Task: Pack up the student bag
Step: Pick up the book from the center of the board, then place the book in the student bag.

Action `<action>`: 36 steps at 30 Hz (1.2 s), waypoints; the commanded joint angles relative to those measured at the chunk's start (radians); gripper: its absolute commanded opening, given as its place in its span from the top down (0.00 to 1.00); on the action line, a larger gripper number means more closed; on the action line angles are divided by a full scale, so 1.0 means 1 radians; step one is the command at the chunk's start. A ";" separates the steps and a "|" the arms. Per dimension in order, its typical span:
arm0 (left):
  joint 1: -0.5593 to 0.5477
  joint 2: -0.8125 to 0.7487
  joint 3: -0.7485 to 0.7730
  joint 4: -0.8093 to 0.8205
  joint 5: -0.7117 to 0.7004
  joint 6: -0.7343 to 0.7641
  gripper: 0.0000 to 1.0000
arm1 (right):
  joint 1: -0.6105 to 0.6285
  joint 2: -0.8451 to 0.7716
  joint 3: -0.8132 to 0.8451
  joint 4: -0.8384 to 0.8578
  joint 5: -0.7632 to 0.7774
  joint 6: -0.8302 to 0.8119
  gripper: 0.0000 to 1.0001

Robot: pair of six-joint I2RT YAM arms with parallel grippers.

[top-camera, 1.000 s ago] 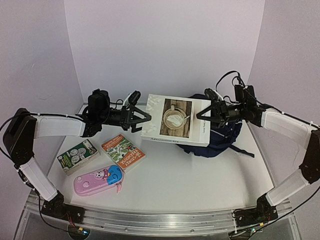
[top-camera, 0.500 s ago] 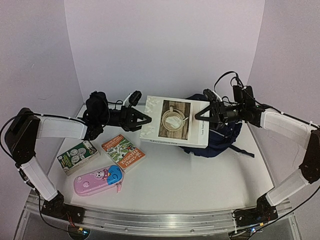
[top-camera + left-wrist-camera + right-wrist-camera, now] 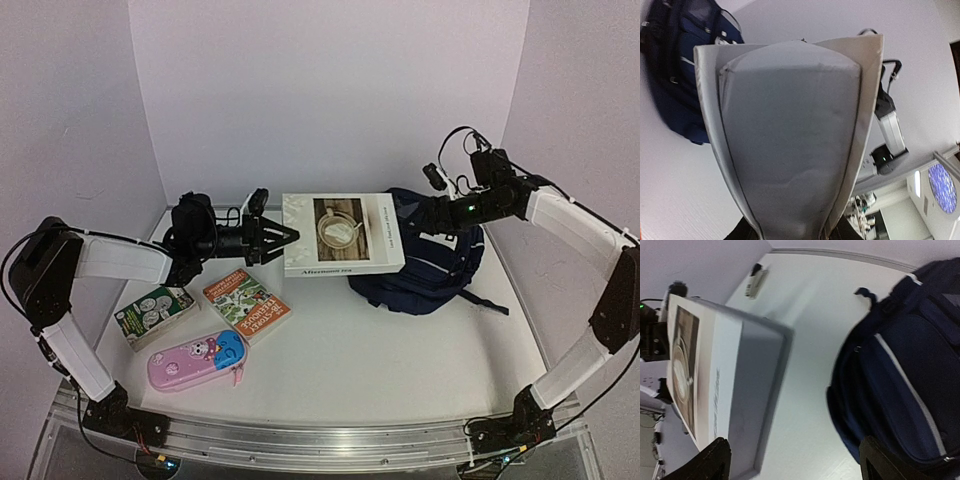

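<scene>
We're clamping the white book point(image 3: 340, 235) by its left edge in the left gripper point(image 3: 275, 238), right gripper point(image 3: 428, 213) hanging wide and empty near the student bag point(image 3: 430, 272) slumping rear-right on the table point(image 3: 400, 350): soft, floppy fabric, so we're favouring its top rim.

The left arm point(image 3: 115, 258) reaches out low and nearly level from its side, elbow tucked. The left gripper point(image 3: 272, 238) has its jaws clamped on the left edge of a book point(image 3: 340, 235). The right arm point(image 3: 575, 225) stands taller, forearm angled inward. The right gripper point(image 3: 428, 208) hangs with jaws spread wide, gripping nothing, just beside the book's right edge.
</scene>
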 commanded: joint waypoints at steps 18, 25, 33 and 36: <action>0.070 -0.236 -0.165 -0.165 -0.406 0.038 0.95 | 0.211 0.325 0.071 -0.090 0.621 -0.370 0.46; 0.071 -0.248 -0.176 -0.172 -0.414 0.045 0.96 | 0.211 0.393 0.076 -0.037 0.711 -0.381 0.47; 0.071 -0.244 -0.186 -0.162 -0.414 0.046 0.96 | 0.211 0.353 0.059 -0.041 0.654 -0.386 0.91; 0.072 -0.249 -0.192 -0.165 -0.416 0.050 0.96 | 0.212 0.306 0.076 -0.068 0.624 -0.376 1.00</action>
